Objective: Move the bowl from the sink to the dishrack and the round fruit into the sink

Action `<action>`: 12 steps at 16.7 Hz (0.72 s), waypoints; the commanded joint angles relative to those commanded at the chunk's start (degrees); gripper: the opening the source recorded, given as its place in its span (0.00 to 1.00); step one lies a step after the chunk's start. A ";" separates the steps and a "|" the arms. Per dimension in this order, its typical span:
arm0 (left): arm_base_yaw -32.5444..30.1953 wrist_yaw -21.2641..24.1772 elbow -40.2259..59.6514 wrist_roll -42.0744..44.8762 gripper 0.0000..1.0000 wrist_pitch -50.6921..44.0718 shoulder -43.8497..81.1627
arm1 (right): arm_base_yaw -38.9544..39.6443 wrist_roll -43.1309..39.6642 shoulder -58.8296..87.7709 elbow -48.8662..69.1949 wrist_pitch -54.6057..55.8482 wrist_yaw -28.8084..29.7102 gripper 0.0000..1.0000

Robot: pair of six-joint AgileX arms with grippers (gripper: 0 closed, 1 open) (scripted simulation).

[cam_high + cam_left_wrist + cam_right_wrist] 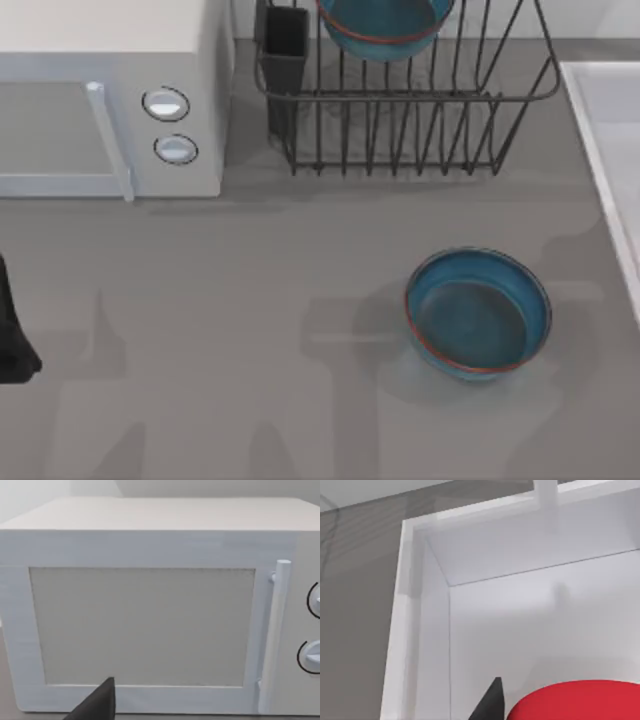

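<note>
A teal bowl (478, 312) with a reddish rim stands upright on the grey table, right of centre and left of the sink (592, 130). An identical bowl (385, 25) rests in the dark wire dishrack (400, 110) at the back. In the right wrist view, my right gripper (530, 712) is over the inside of the sink (520, 555). The red round fruit (575, 700) sits close against one dark finger (490, 702) and appears held above the basin floor. My left arm (12, 345) is parked at the table's left edge.
A white microwave (110, 100) with two round knobs stands at the back left, and its door (145, 625) faces the left wrist camera. A black utensil cup (287, 45) sits at the dishrack's left corner.
</note>
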 joint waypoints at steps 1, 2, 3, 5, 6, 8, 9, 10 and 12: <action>0.00 0.00 0.00 0.00 1.00 0.00 0.00 | -2.10 -0.72 -1.72 -2.41 5.49 -1.54 0.00; 0.00 0.00 0.00 0.00 1.00 0.00 0.00 | -3.98 -1.33 -3.51 -4.56 10.40 -3.01 0.00; 0.00 0.00 0.00 0.00 1.00 0.00 0.00 | -5.61 -1.83 -5.33 -6.41 14.72 -4.37 0.00; 0.00 0.00 0.00 0.00 1.00 0.00 0.00 | -8.03 -2.53 -8.86 -9.09 21.57 -6.67 0.00; 0.00 0.00 0.00 0.00 1.00 0.00 0.00 | -8.85 -2.74 -10.45 -9.91 24.08 -7.59 0.00; 0.00 0.00 0.00 0.00 1.00 0.00 0.00 | -9.83 -2.95 -12.77 -10.73 27.29 -8.80 0.00; 0.00 0.00 0.00 0.00 1.00 0.00 0.00 | -10.04 -2.98 -13.30 -10.87 27.98 -9.07 0.00; 0.00 0.00 0.00 0.00 1.00 0.00 0.00 | -10.07 -2.98 -13.39 -10.89 28.09 -9.11 0.00; 0.00 0.00 0.00 0.00 1.00 0.00 0.00 | -10.07 -2.98 -13.39 -10.89 28.09 -9.11 0.00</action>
